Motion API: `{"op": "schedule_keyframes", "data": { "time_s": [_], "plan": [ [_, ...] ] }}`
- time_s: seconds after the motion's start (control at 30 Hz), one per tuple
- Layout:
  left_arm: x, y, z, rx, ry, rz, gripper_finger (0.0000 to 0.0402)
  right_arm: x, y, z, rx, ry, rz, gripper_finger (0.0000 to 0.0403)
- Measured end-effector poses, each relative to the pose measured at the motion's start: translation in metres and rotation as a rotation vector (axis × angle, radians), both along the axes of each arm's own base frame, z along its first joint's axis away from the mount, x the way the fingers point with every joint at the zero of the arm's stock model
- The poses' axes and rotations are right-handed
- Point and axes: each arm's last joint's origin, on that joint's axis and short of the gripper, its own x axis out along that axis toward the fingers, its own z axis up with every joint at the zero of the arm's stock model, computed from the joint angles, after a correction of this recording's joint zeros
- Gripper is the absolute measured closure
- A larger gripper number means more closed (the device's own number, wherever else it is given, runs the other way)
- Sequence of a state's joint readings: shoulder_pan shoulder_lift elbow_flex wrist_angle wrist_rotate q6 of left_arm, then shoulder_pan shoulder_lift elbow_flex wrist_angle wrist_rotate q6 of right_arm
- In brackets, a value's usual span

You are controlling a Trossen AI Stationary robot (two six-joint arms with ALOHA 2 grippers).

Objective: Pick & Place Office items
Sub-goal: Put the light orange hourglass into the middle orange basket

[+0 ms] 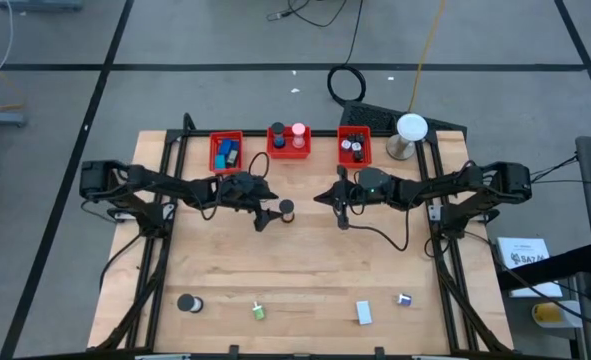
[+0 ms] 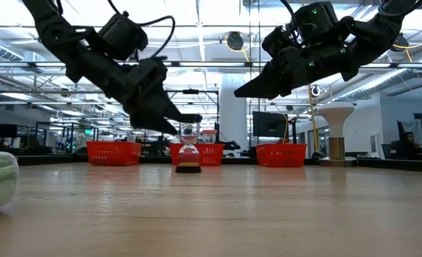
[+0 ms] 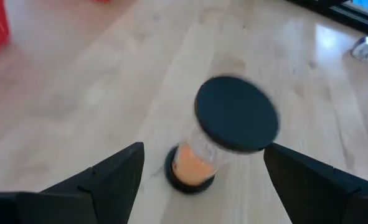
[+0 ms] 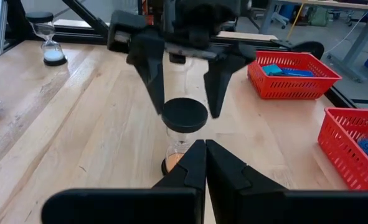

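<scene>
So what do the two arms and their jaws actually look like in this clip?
Both arms are matte black, built of jointed segments. The left arm and right arm each carry loose black cables looping alongside. The right arm shows a small green light near its wrist. The left gripper ends in two flat, tapering black jaws hanging from a boxy black housing; the right gripper has matching wedge-shaped black jaws.

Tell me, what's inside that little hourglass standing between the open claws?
Orange sand fills the lower bulb of the hourglass, standing between the left gripper's open fingers. Its black top cap hides the upper bulb from above, but the wrist views show it is empty.
</scene>
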State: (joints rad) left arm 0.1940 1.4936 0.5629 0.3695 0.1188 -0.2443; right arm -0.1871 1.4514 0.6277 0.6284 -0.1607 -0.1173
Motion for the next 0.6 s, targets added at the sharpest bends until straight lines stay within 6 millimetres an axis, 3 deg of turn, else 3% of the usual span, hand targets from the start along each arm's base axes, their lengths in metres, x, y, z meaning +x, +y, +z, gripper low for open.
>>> {"op": "schedule_keyframes", "data": {
  "time_s": [0.23, 0.6],
  "plan": [
    [-0.01, -0.001, 0.015, 0.085, 0.013, 0.0, 0.0081, 0.0, 0.0, -0.001, 0.002, 0.011, -0.001, 0.04],
    [-0.012, -0.005, 0.015, 0.138, 0.037, -0.047, 0.0205, 0.0, 0.0, -0.001, 0.002, 0.011, -0.003, 0.0399]
  ]
}}
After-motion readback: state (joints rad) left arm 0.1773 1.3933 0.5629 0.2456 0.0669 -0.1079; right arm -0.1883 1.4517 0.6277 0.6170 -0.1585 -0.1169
